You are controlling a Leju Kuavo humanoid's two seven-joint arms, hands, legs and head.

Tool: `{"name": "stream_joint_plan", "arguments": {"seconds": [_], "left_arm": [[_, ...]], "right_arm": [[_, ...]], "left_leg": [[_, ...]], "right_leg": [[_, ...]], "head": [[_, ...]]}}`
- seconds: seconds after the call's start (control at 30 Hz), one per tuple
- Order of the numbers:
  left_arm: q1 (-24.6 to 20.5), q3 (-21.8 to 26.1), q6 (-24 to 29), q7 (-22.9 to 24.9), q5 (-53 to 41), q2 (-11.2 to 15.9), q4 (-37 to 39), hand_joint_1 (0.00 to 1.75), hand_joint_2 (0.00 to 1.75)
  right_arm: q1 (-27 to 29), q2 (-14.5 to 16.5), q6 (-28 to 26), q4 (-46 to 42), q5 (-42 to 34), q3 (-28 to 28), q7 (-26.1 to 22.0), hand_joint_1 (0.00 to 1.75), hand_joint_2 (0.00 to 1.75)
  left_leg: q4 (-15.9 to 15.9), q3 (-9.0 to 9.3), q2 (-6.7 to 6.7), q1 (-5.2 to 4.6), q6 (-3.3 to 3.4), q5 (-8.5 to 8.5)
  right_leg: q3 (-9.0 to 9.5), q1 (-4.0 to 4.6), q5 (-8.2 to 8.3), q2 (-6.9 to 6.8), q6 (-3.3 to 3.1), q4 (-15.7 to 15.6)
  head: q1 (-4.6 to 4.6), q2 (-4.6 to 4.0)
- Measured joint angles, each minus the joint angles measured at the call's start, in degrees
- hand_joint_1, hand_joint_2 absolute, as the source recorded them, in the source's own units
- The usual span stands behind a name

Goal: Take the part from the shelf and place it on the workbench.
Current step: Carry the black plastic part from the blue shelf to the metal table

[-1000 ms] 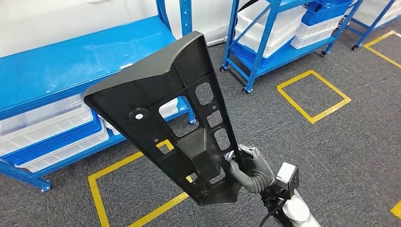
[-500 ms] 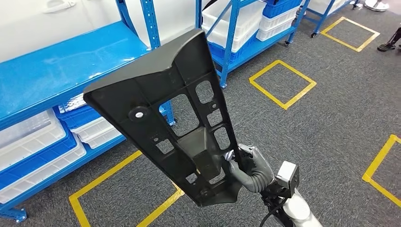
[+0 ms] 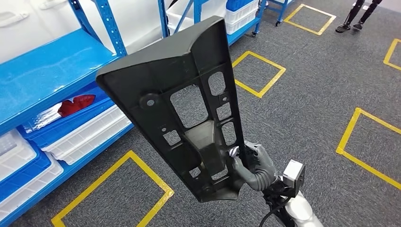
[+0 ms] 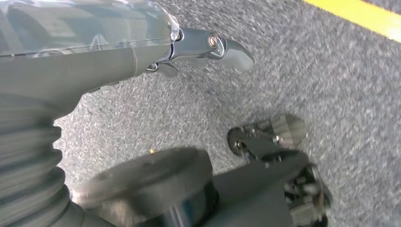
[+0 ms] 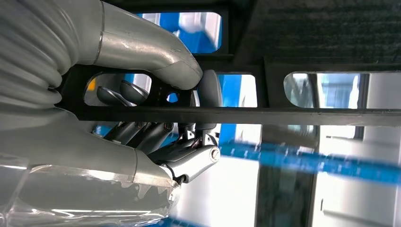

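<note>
Carry step. Right hand [image 3: 253, 165] grasps the black part [image 3: 184, 104] by its lower edge, thumb over and fingers [image 5: 142, 135] under a rib; the part stands tall, top-heavy. Left hand [image 4: 94, 56] hangs over the carpet, fingers released. No worktop visible: turn slowly, grip firm.

Red item [image 3: 75, 105] in shelf bin, perhaps another part, half hidden.
</note>
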Motion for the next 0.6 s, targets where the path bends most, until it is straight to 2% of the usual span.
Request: {"name": "stream_joint_plan", "arguments": {"seconds": [0.07, 0.13, 0.17, 0.2, 0.23, 0.27, 0.3, 0.37, 0.4, 0.43, 0.47, 0.5, 0.53, 0.6], "left_arm": [[-0.09, 0.00, -0.02, -0.01, -0.07, 0.00, 0.00, 0.00, 1.75], [0.05, 0.01, -0.10, -0.02, -0.09, 0.00, 0.00, 0.00, 1.75], [0.13, 0.01, -0.17, -0.05, -0.06, 0.00, 0.00, 0.00, 1.75], [0.15, 0.02, -0.24, -0.09, -0.05, 0.00, 0.00, 0.00, 1.75], [0.13, 0.02, -0.28, -0.10, -0.05, 0.00, 0.00, 0.00, 1.75], [0.09, 0.02, -0.32, -0.10, -0.07, 0.00, 0.00, 0.00, 1.75], [0.08, 0.02, -0.32, -0.06, -0.10, 0.01, 0.00, 0.00, 1.75], [0.22, 0.03, -0.27, 0.09, -0.15, 0.09, 0.00, 0.00, 1.75], [0.29, 0.04, -0.23, 0.15, -0.15, 0.13, 0.00, 0.00, 1.75], [0.31, 0.04, -0.20, 0.20, -0.15, 0.16, 0.00, 0.00, 1.75], [0.28, 0.04, -0.16, 0.21, -0.15, 0.16, 0.00, 0.00, 1.75], [0.22, 0.04, -0.14, 0.23, -0.15, 0.15, 0.00, 0.00, 1.75], [0.16, 0.05, -0.07, 0.23, -0.15, 0.14, 0.00, 0.00, 1.75], [0.18, 0.07, 0.09, 0.20, -0.15, 0.13, 0.00, 0.00, 1.75]], "right_arm": [[0.21, -0.07, -0.23, -0.37, 0.13, -0.50, -0.03, 1.75, 1.75], [0.06, -0.20, -0.49, -0.65, 0.46, -0.78, -0.08, 1.75, 1.75], [0.02, -0.25, -0.63, -0.73, 0.69, -0.92, -0.08, 1.75, 1.75], [0.02, -0.26, -0.74, -0.81, 0.89, -1.06, -0.08, 1.75, 1.75], [0.04, -0.26, -0.83, -0.94, 1.03, -1.27, -0.08, 1.75, 1.75], [0.05, -0.25, -0.89, -1.19, 1.13, -1.53, -0.07, 1.75, 1.75], [0.04, -0.26, -0.94, -1.59, 1.17, -1.85, -0.11, 1.75, 1.75], [0.04, -0.26, -1.00, -2.77, 1.25, -2.64, -0.32, 1.75, 1.75], [0.05, -0.26, -0.99, -3.48, 1.30, -3.11, -0.45, 1.75, 1.75], [0.11, -0.26, -0.98, -4.20, 1.34, -3.65, -0.55, 1.75, 1.75], [0.20, -0.20, -0.94, -4.93, 1.34, -4.26, -0.60, 1.75, 1.75], [0.36, -0.13, -0.91, -5.62, 1.34, -4.86, -0.63, 1.75, 1.75], [0.47, -0.02, -0.88, -6.37, 1.31, -5.62, -0.65, 1.75, 1.75], [0.55, 0.21, -0.81, -7.74, 1.18, -7.07, -0.67, 1.75, 1.75]], "left_leg": [[2.66, -0.98, -2.10, 0.19, -0.61, -1.99], [9.72, -4.15, -4.80, 0.34, -0.88, -5.74], [13.48, -5.91, -5.29, 0.36, -0.93, -7.19], [16.07, -7.18, -5.53, 0.36, -0.94, -7.76], [16.45, -7.46, -5.63, 0.36, -0.88, -7.08], [14.55, -6.71, -5.79, 0.37, -0.74, -5.38], [10.86, -5.12, -6.36, 0.39, -0.52, -3.06], [3.74, -2.07, -8.70, 0.56, -0.10, -0.15], [1.74, -1.25, -9.57, 0.60, 0.04, 0.30], [1.10, -1.01, -9.89, 0.60, 0.17, 0.14], [0.81, -0.91, -9.42, 0.58, 0.35, 0.22], [0.59, -0.85, -8.80, 0.59, 0.68, 0.41], [0.29, -0.74, -8.18, 0.66, 1.03, 0.61], [-0.22, -0.57, -6.81, 0.79, 1.63, 0.88]], "right_leg": [[0.05, -0.33, 0.31, 1.21, -0.75, -0.30], [0.04, -0.40, 0.46, 2.47, -1.20, -0.33], [0.02, -0.35, 0.48, 3.18, -1.28, -0.29], [0.01, -0.31, 0.49, 3.97, -1.31, -0.21], [0.01, -0.28, 0.47, 4.79, -1.29, -0.10], [0.01, -0.28, 0.44, 5.60, -1.25, 0.04], [0.01, -0.29, 0.38, 6.44, -1.15, 0.21], [-0.25, -0.23, 0.25, 7.95, -0.76, 0.65], [-0.49, -0.29, 0.27, 8.59, -0.45, 0.80], [-0.75, -0.39, 0.38, 9.18, -0.07, 0.84], [-0.97, -0.49, 0.53, 9.79, 0.35, 0.78], [-1.10, -0.60, 0.59, 9.76, 0.72, 0.79], [-1.32, -0.57, 0.30, 8.82, 1.08, 1.17], [-3.03, -0.57, -2.05, 5.42, 1.75, 4.84]], "head": [[0.00, 0.00], [-0.01, 0.00], [-0.01, 0.00], [-0.01, 0.00], [-0.01, 0.00], [-0.01, 0.00], [0.00, 0.00], [0.01, 0.00], [0.01, 0.00], [0.00, 0.00], [0.00, 0.00], [-0.01, 0.00], [-0.01, 0.00], [0.00, 0.00]]}}
